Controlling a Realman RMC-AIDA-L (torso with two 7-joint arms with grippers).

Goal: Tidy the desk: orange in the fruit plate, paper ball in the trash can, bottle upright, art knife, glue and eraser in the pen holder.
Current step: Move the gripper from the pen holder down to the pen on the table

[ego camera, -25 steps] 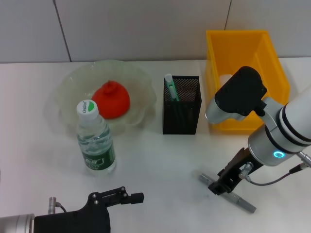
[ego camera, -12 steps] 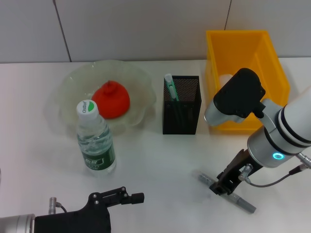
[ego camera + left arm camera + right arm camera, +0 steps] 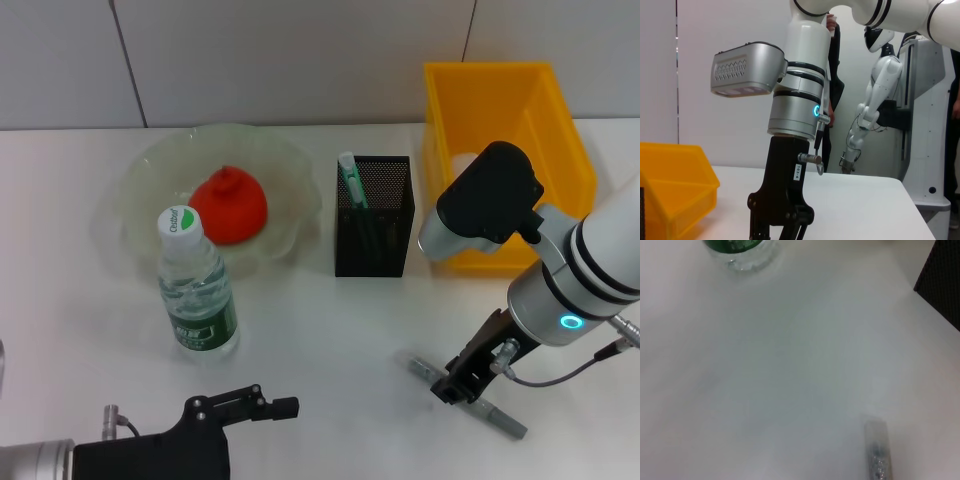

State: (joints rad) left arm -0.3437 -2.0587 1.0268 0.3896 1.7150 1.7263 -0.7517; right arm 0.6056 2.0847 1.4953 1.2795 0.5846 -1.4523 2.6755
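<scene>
right gripper (image 3: 452,384) low over the white table (image 3: 330,330), down on the grey art knife (image 3: 466,396) near its mid; knife lies flat, diagonal, one end sticking out each side of the gripper. can't tell finger gap. black mesh pen holder (image 3: 373,217) well beyond the gripper, twd the wall, w/ a green-white pen (image 3: 352,180) in it. yellow trash can (image 3: 505,165) beside the holder, behind the right arm. orange (image 3: 229,205) in the clear fruit plate (image 3: 150,190), far side from gripper past the holder. bottle (image 3: 195,291) upright just in front of plate. left gripper (image 3: 262,406) low at near edge, well apart from the knife.
</scene>
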